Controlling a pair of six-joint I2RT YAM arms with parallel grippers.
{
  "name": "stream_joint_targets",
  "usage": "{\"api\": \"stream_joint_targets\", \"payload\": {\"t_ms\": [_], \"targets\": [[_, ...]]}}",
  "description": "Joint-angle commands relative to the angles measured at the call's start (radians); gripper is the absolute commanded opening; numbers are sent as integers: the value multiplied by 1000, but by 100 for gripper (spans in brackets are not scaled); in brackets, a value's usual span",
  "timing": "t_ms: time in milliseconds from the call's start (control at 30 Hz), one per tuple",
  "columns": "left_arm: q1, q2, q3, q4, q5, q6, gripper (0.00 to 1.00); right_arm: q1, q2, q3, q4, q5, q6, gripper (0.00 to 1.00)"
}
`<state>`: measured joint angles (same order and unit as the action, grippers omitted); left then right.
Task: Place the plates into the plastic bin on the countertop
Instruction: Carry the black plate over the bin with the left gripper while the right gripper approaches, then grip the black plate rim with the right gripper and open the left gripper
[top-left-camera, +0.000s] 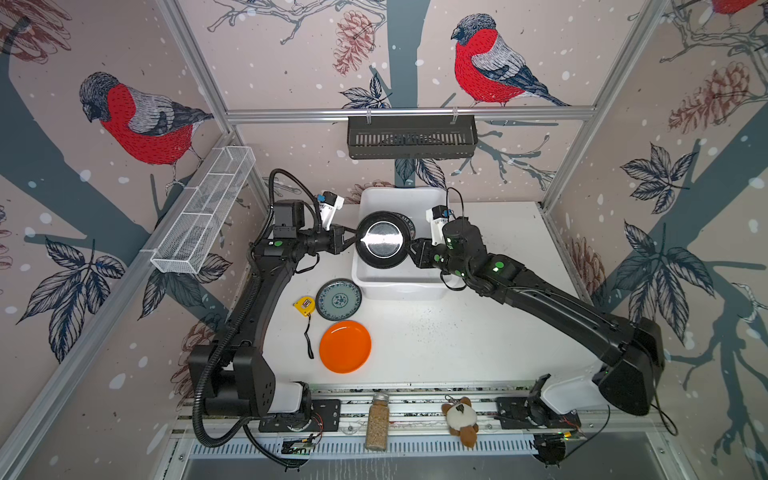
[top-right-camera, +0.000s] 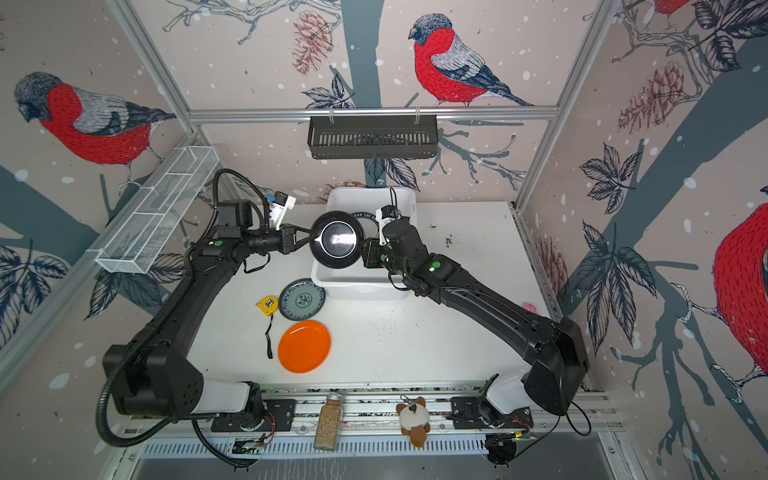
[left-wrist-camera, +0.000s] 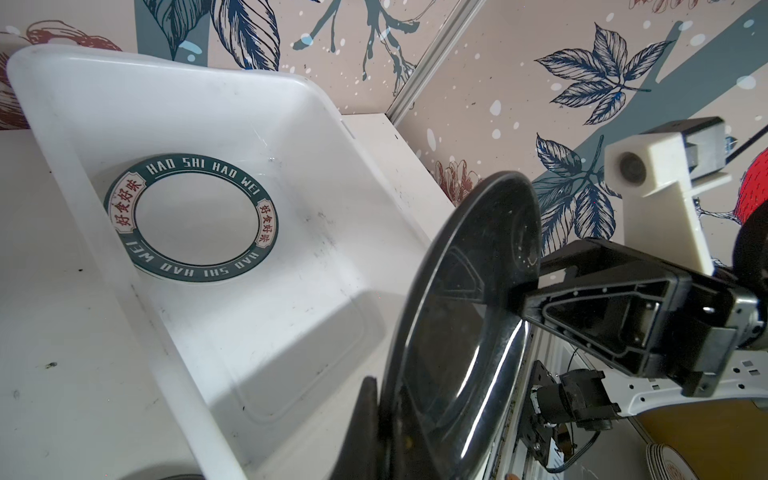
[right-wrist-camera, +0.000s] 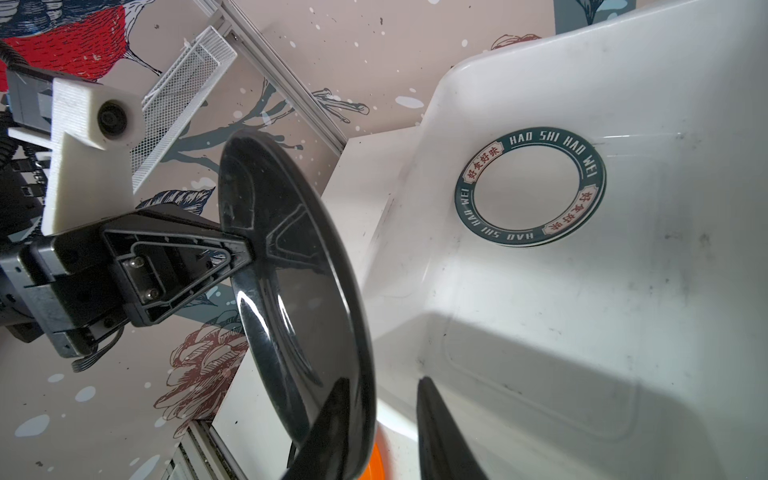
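The left gripper (top-left-camera: 353, 243) is clenched on the left rim of the small glossy black round plate (top-left-camera: 382, 245). The right gripper (right-wrist-camera: 384, 382) stands at the opposite rim, jaws apart: one finger lies against the plate and the other is clear of it.

The plate is held above the left half of the large white rectangular plastic bin (top-left-camera: 399, 291), which sits at the middle of the far edge of the speckled white countertop (top-left-camera: 457, 332).

A white round plate with a dark lettered rim (left-wrist-camera: 195, 220) lies flat on the bin floor.

A teal-blue floral plate (top-left-camera: 338, 299) lies just beside the bin's near left corner. A plain orange plate (top-left-camera: 345, 346) lies next to it, toward the near edge.
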<state>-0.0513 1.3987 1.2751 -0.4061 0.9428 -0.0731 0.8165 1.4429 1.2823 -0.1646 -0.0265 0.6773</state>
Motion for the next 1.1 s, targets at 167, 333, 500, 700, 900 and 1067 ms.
{"api": "stream_joint_targets", "payload": {"t_ms": [167,333,500,700,900,1067], "targets": [[-31,-32,-19,-37,0,86,0,-5,10,-13,82,-55,0,17],[-32,-41,-29,-25,3,79,0,-7,7,-25,90,-61,6,11],[-32,-44,-27,-22,8,78,0,-10,-3,-42,109,-70,15,6],[-33,-47,-29,-14,9,70,17,-18,-2,-47,123,-87,23,3],[-32,-59,-29,1,-47,48,61,-46,-4,-47,131,-110,27,2],[-31,-72,-17,3,-152,46,75,-108,-22,-57,119,-146,28,2]]}}
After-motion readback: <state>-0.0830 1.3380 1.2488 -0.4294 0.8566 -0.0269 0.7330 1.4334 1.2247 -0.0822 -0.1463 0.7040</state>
